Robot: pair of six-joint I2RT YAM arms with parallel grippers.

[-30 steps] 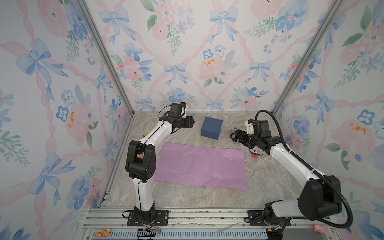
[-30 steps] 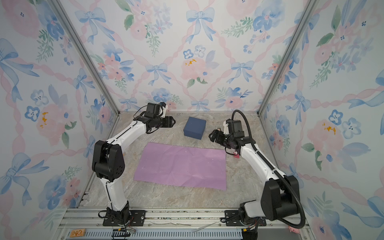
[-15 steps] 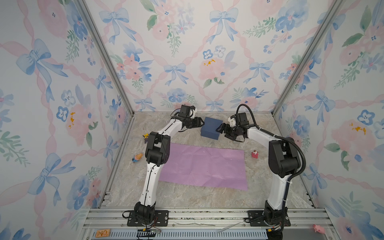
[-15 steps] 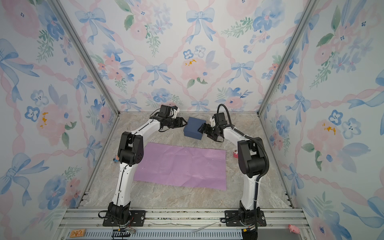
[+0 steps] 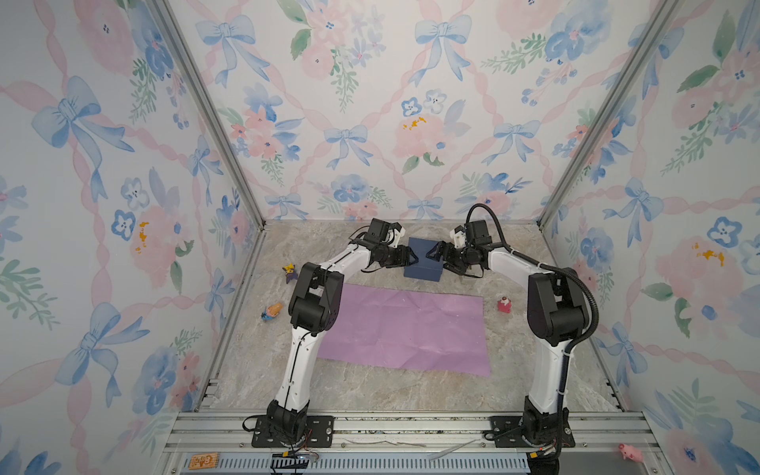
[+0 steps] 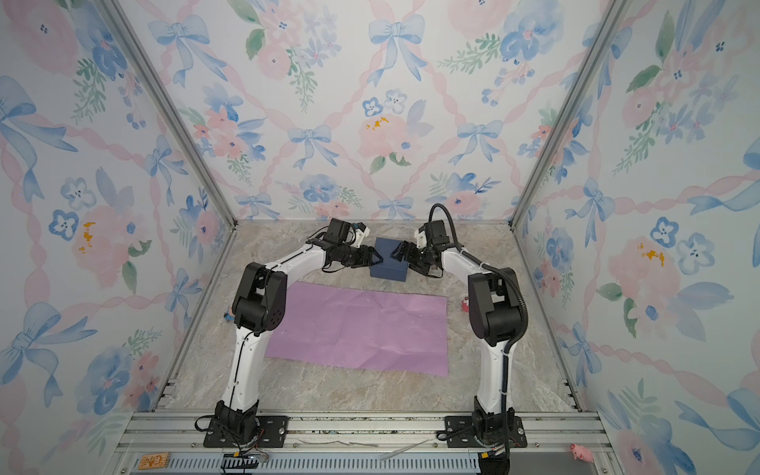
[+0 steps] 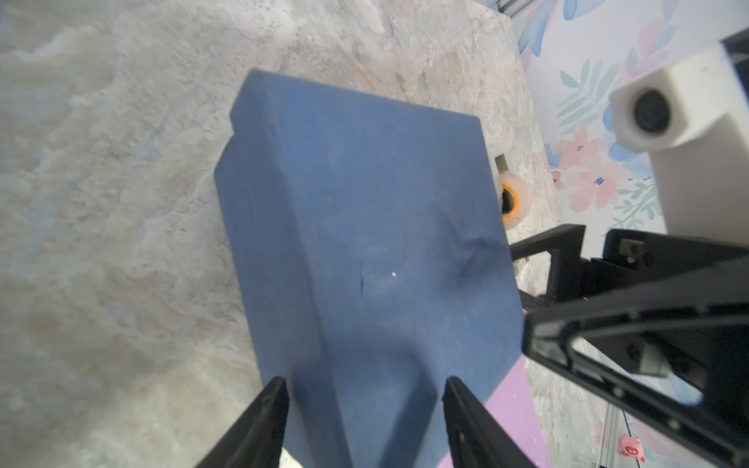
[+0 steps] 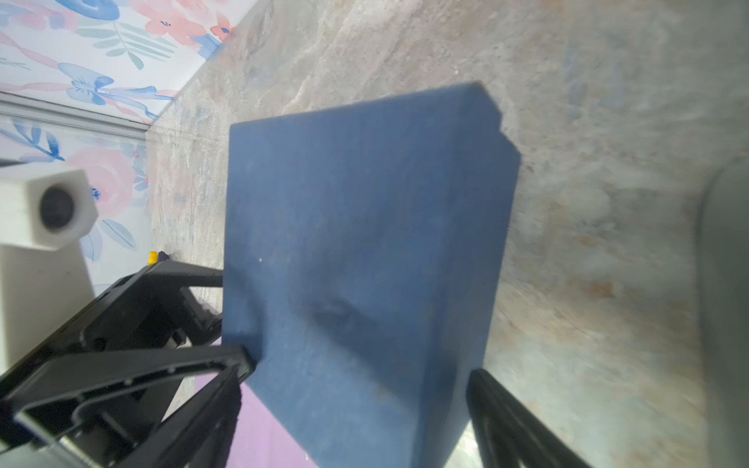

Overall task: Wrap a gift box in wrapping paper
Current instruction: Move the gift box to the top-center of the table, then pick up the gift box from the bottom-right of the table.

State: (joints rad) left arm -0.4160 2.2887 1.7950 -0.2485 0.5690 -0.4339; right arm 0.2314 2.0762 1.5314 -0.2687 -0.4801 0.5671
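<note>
Marbled tabletop (image 5: pixel 370 395) is enclosed on three sides by flowered walls. The gift box (image 5: pixel 423 263) is found at its far middle, resting flat just beyond the far edge of the wrapping paper (image 5: pixel 407 329), with a thin strip of bare surface between them. The paper is laid lilac side up, its long axis running left to right. The box is nearly square, so no marked long axis is offered, and it is set slightly askew to the paper's edge.

The left gripper (image 5: pixel 412 260) is placed at the box's left side and the right gripper (image 5: pixel 432 254) at its right side, so neither arm is nearer. In the left wrist view the left jaws are seen moderately parted, with part of the box between them. In the right wrist view the right jaws are spread wide, spanning the box's end. Firm contact cannot be made out, and no hold is judged to be taken yet.

The coming move is judged to be a carry toward the near side, onto the paper, where open room is left. A tape dispenser (image 7: pixel 508 194) just right of the box and a red figurine (image 5: pixel 504 305) right of the paper are to be avoided.
</note>
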